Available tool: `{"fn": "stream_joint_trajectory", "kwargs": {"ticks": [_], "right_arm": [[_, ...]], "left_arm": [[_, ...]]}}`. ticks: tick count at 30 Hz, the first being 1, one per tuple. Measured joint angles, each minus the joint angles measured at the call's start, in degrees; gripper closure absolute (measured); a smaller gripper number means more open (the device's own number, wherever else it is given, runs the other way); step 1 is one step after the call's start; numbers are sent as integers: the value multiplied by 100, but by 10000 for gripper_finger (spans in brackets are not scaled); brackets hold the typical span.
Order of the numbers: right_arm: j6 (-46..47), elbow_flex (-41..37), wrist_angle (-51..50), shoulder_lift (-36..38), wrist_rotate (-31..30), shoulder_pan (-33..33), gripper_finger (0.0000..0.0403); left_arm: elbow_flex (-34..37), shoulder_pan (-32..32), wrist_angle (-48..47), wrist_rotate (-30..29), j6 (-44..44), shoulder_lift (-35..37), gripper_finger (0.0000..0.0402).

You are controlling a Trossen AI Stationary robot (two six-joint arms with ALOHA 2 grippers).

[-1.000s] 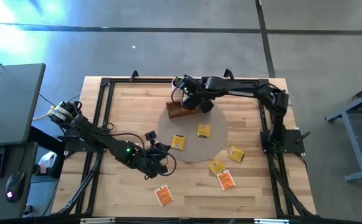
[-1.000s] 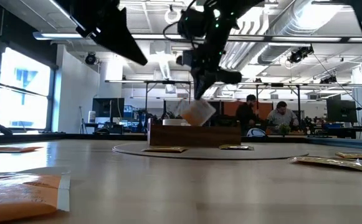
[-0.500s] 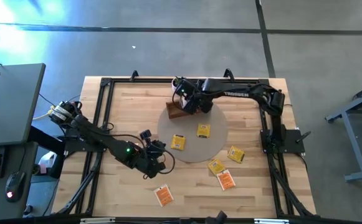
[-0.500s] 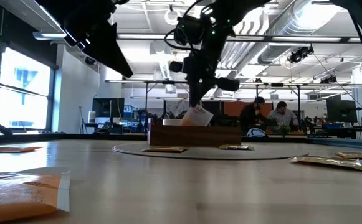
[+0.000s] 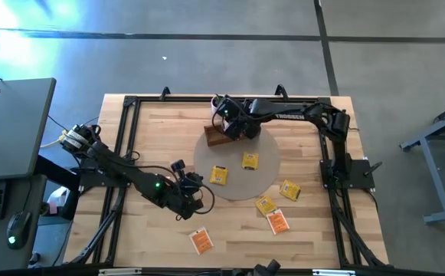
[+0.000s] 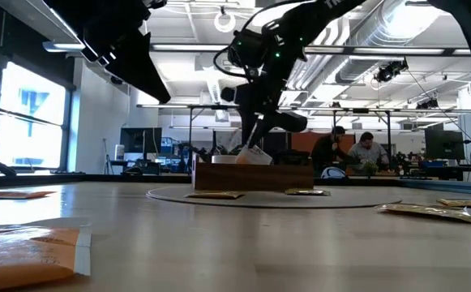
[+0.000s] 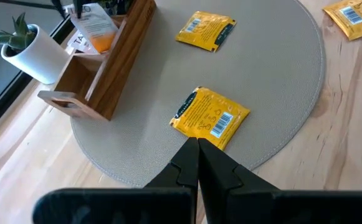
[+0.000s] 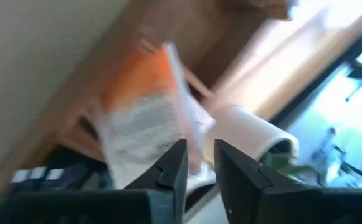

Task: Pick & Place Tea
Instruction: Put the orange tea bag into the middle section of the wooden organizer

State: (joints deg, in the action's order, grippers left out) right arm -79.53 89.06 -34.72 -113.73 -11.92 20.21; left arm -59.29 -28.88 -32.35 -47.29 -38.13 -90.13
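My right gripper (image 8: 200, 155) reaches from the far right over the brown wooden tray (image 5: 219, 136), its fingers a narrow gap apart at the top edge of an orange tea sachet (image 8: 144, 106). That sachet (image 6: 254, 154) leans tilted, with its lower part inside the tray (image 6: 251, 173). My left gripper (image 7: 197, 146) is shut and hovers just short of a yellow sachet (image 7: 210, 118) lying flat on the round grey mat (image 5: 262, 178). A second yellow sachet (image 5: 250, 160) also lies on the mat. My right gripper comes down from above with one finger (image 8: 176, 163) on each side of the orange sachet's upper edge (image 8: 190, 134). I cannot tell whether the fingers touch it. The sachet is tilted, and its lower part sits in the tray.
Two yellow sachets (image 5: 289, 189) (image 5: 265, 205) and two orange ones (image 5: 278, 222) (image 5: 201, 241) lie on the bare wood toward the near edge. A small white pot with a plant (image 7: 34, 53) stands right behind the tray. A black frame (image 5: 130, 103) borders the table.
My right gripper has moved down and toward the table's left with the orange sachet. The sachet hung clear above the tray and now has its lower part inside it. My left arm has drawn back a little toward the left.
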Motion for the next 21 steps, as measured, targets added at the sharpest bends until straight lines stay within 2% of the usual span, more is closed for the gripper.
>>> {"fn": "stream_joint_trajectory", "kwargs": {"ticks": [7,9,11,13,14,18,21], "right_arm": [[637,0,142,171,-579,-218,294],[1229,0,76,253,-451,-271,293],[2038,0,-53,266,29,-269,297],[2716,0,-150,266,488,-259,305],[2954,0,-149,263,530,-246,311],[3050,2,303,121,-29,-223,364],[2982,2,348,-90,145,-225,395]], "left_arm": [[0,0,-165,16,-240,0,402],[0,0,-219,17,-307,0,402],[-1,0,-211,17,-324,0,402],[-2,0,-213,18,-372,0,402],[-2,0,-212,20,-400,0,402],[-2,0,-209,23,-414,0,402],[-2,0,-210,33,-417,0,402]]}}
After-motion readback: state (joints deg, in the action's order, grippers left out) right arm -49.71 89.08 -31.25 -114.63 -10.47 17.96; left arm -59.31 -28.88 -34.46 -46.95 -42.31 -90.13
